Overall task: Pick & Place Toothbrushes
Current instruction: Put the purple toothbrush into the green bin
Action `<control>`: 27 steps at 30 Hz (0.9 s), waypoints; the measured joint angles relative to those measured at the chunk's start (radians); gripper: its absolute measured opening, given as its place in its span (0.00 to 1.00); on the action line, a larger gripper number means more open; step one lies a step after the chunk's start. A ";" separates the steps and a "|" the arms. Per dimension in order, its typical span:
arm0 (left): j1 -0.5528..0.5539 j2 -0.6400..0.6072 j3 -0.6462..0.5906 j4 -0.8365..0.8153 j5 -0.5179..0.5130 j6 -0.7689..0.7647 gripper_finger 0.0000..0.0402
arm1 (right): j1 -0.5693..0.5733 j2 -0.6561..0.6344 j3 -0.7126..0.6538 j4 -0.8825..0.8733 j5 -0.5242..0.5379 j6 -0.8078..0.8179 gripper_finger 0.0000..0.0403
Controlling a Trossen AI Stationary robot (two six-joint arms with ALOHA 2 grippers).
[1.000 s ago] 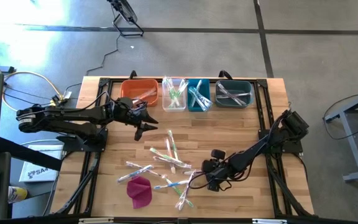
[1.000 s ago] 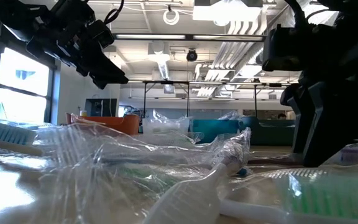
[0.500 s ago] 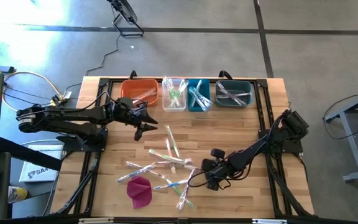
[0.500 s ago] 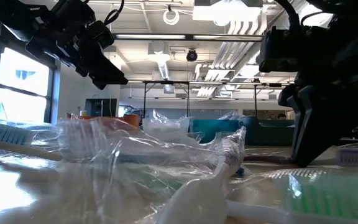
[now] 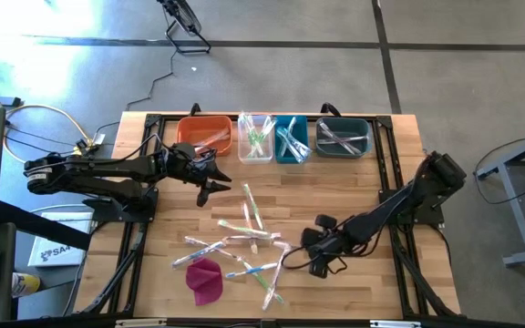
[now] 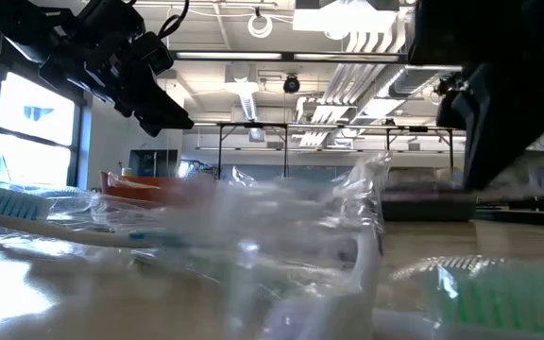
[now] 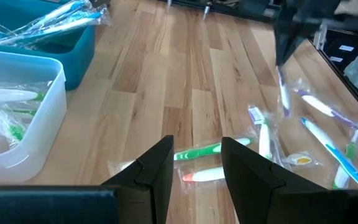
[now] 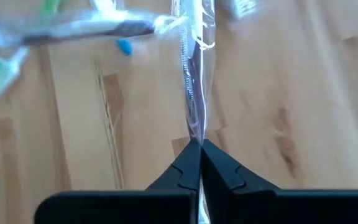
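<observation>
Now I'm pinching one wrapped toothbrush in the right tool near the worktop's front edge; bins are holding several, many toothbrushes are lying loose; left tool is hovering spread, empty.

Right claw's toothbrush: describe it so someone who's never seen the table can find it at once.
Start at the wooden table, with four bins along its far edge and loose wrapped toothbrushes scattered near the front. At the pile's right end sits the right claw. Its toothbrush is the only one pinched by its clear wrapper between shut fingers; the others lie free.
</observation>
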 joint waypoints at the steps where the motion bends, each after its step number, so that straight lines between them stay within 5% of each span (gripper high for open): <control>1: 0.000 0.000 0.000 0.000 0.000 0.000 0.33 | 0.000 -0.017 0.007 -0.018 0.009 0.010 0.00; 20: 0.000 0.000 0.000 -0.008 -0.001 0.002 0.33 | -0.018 -0.314 0.084 -0.404 0.497 0.033 0.00; 27: 0.000 0.000 0.000 0.004 -0.004 0.004 0.33 | -0.125 -0.363 0.084 -0.548 0.560 -0.003 0.00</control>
